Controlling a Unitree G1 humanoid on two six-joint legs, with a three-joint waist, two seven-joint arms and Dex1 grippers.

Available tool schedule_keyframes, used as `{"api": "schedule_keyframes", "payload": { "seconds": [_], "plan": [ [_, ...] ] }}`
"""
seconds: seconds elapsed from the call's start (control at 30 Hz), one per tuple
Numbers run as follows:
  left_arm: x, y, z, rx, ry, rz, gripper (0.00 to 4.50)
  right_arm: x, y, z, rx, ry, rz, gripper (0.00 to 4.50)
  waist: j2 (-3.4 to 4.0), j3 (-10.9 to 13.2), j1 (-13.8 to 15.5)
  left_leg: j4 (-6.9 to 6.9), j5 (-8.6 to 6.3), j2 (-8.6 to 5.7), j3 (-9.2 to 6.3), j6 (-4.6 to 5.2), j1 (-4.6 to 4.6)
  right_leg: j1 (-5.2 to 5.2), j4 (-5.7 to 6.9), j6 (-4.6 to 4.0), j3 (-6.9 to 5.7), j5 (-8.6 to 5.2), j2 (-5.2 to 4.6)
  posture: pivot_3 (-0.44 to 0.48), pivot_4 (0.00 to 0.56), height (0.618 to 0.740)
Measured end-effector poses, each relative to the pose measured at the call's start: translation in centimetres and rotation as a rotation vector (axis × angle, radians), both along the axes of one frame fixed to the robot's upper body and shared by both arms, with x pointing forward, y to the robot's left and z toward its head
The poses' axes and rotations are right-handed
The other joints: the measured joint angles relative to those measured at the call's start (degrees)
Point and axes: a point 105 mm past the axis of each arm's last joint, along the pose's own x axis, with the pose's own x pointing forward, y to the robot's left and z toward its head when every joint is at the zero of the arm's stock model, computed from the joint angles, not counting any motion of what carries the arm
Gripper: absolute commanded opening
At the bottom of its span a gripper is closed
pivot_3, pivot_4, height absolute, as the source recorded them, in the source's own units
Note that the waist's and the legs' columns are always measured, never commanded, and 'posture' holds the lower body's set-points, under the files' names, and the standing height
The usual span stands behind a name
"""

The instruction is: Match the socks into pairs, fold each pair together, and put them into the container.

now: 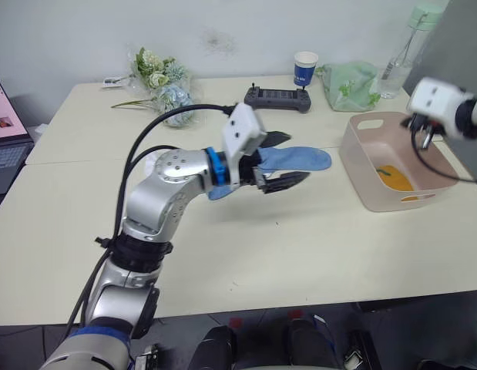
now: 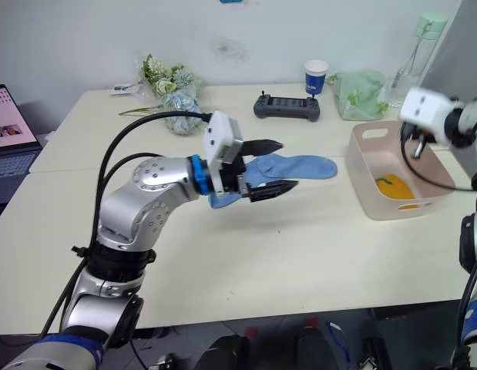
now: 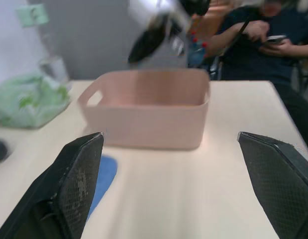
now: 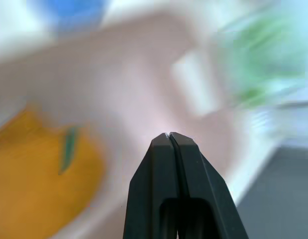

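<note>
A light blue sock (image 1: 304,159) lies flat on the table, its toe pointing toward the pale pink container (image 1: 360,162). My left gripper (image 1: 287,161) hovers open high above the table, pointing level toward the container, with nothing held. In the left wrist view the sock (image 3: 104,174) shows beside one finger (image 3: 76,179), with the container (image 3: 149,122) ahead. Mustard-yellow socks lie inside the container. My right gripper (image 4: 169,136) is shut and empty, held over the container's far right side (image 1: 423,137).
Along the table's back edge stand a paper cup (image 1: 305,68), a pale green bag (image 1: 350,85), a bottle (image 1: 405,50), a black controller (image 1: 278,98) and a bunch of flowers (image 1: 161,81). A laptop (image 1: 5,131) sits far left. A seated person (image 3: 265,35) is beyond the table.
</note>
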Motion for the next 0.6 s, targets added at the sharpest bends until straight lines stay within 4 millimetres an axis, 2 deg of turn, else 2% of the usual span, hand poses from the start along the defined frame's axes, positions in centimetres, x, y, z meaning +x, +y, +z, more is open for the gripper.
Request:
{"api": "schedule_keyframes", "payload": {
  "seconds": [0.07, 0.1, 0.23, 0.3, 0.4, 0.47, 0.6],
  "plan": [
    [0.5, 2.0, -1.0, 0.01, 0.008, 0.084, 4.5, 0.4, 3.5, 0.7, 0.13, -0.054, 0.122, 1.01, -0.03, -0.03, -0.34, -0.02, 0.0, 0.04, -0.03, 0.0, 0.12, 0.07, 0.02, -0.03, 0.08, 0.02, 0.0, 0.0, 0.15, 0.74],
    [0.8, 3.3, -1.8, 0.009, 0.018, 0.14, 4.5, 0.4, 5.6, 0.2, 0.215, -0.065, 0.197, 1.29, -0.04, -0.05, -0.58, -0.02, 0.0, 0.07, -0.09, 0.0, 0.17, 0.13, 0.04, -0.03, 0.05, 0.02, 0.01, 0.0, 0.15, 0.74],
    [1.2, 6.4, -4.2, 0.013, 0.06, 0.278, 4.5, -0.4, 10.4, -4.7, 0.367, 0.023, 0.313, 2.72, -0.04, -0.04, 0.07, 0.54, 0.0, -0.03, -0.46, 0.0, -0.16, -0.04, 0.16, -0.04, -0.21, 0.02, -0.04, 0.0, 0.15, 0.74],
    [0.7, 9.9, -6.6, 0.021, 0.114, 0.404, 4.5, -1.8, 12.8, -7.5, 0.461, 0.021, 0.331, 3.47, -0.02, -0.06, 0.31, 0.68, -0.01, -0.04, -0.69, -0.01, -0.29, -0.09, 0.19, -0.04, -0.31, 0.02, -0.1, 0.0, 0.15, 0.74],
    [-0.5, 13.0, -10.0, 0.02, 0.203, 0.546, 4.5, -4.0, 14.2, -12.2, 0.563, 0.073, 0.282, 4.48, 0.01, -0.04, 1.26, 0.74, -0.01, -0.21, -0.82, -0.01, -0.4, -0.11, 0.26, -0.04, -0.37, 0.02, -0.37, 0.0, 0.15, 0.74],
    [-1.6, 13.9, -11.0, 0.018, 0.212, 0.594, 4.5, -5.3, 14.2, -14.0, 0.584, 0.077, 0.24, 4.48, 0.03, -0.03, 1.96, 0.79, -0.01, -0.28, -0.8, -0.01, -0.37, -0.02, 0.34, 0.0, -0.34, 0.04, -0.41, 0.0, 0.15, 0.74],
    [-4.1, 15.7, -13.3, -0.012, 0.25, 0.697, 4.5, -7.9, 13.3, -16.4, 0.589, 0.047, 0.153, 4.48, 0.01, -0.09, 2.19, 0.74, -0.03, -0.27, -0.79, 0.01, -0.28, 0.05, 0.33, 0.03, -0.31, 0.06, -0.44, 0.0, 0.15, 0.74]
  ]
}}
